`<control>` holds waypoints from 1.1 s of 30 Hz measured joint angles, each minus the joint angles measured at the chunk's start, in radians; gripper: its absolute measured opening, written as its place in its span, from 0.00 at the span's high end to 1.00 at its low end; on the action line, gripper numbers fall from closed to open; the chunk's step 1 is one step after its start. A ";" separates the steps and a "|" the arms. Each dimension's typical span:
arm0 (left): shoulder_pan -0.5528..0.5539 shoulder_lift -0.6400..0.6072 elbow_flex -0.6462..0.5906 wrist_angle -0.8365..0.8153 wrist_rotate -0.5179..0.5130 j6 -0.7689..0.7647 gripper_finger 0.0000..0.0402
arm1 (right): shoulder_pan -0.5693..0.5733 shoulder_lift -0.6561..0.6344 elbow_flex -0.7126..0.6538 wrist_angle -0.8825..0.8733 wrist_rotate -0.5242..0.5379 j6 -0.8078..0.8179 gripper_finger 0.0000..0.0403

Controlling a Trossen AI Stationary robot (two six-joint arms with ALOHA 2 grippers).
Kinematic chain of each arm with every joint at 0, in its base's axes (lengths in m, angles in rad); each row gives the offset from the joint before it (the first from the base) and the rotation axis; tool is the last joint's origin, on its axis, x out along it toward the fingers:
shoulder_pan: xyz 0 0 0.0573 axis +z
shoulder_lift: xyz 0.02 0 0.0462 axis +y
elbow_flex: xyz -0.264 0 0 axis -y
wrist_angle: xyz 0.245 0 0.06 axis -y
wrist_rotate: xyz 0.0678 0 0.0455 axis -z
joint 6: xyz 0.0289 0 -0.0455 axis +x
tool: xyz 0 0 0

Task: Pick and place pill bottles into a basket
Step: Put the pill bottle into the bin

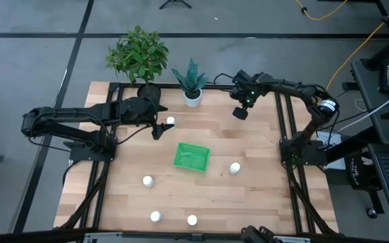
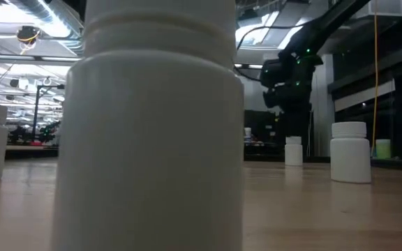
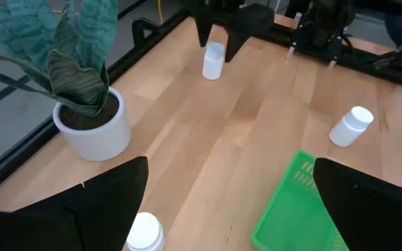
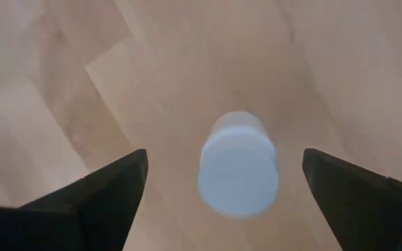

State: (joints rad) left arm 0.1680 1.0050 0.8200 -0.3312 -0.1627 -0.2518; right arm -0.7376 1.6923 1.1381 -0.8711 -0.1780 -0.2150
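Six pill bottles are scattered over the counter (image 1: 248,202), none of them in the basket (image 1: 192,156), which sits empty near the middle of the wood. One bottle (image 1: 234,168) stands just off the basket's right side, another (image 1: 147,181) off its lower left corner, and two more (image 1: 155,217) (image 1: 192,220) near the front edge.

Up at the back right, the right hand (image 1: 240,113) hangs directly over a bottle (image 4: 239,164), fingers (image 4: 96,192) spread wide either side of the cap, gripping nothing. The left wrist view shows that same bottle (image 3: 213,61) upright between the dark fingertips.

Over on the left, the left hand (image 1: 158,129) hovers just beside a bottle (image 1: 171,121), which sits behind the basket's upper left corner. Its fingers (image 3: 82,209) are wide apart and empty too, with that bottle's cap (image 3: 144,232) peeking in beside one of them.

Along the back edge stand a leafy plant (image 1: 138,55) and a spiky plant in a white pot (image 1: 192,97).
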 joint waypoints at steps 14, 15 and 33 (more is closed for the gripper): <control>0.000 0.000 0.000 0.020 0.000 -0.015 0.00 | 0.000 0.081 0.000 0.022 0.054 -0.030 0.06; 0.000 0.000 0.000 0.020 0.000 -0.015 0.00 | 0.000 0.080 0.000 0.024 0.060 -0.031 0.06; 0.000 0.000 0.000 0.020 0.000 -0.015 0.00 | 0.000 0.079 0.000 0.006 0.082 -0.029 0.52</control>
State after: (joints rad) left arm 0.1684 1.0050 0.8200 -0.3114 -0.1627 -0.2668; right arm -0.7376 1.7710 1.1381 -0.8650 -0.0959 -0.2444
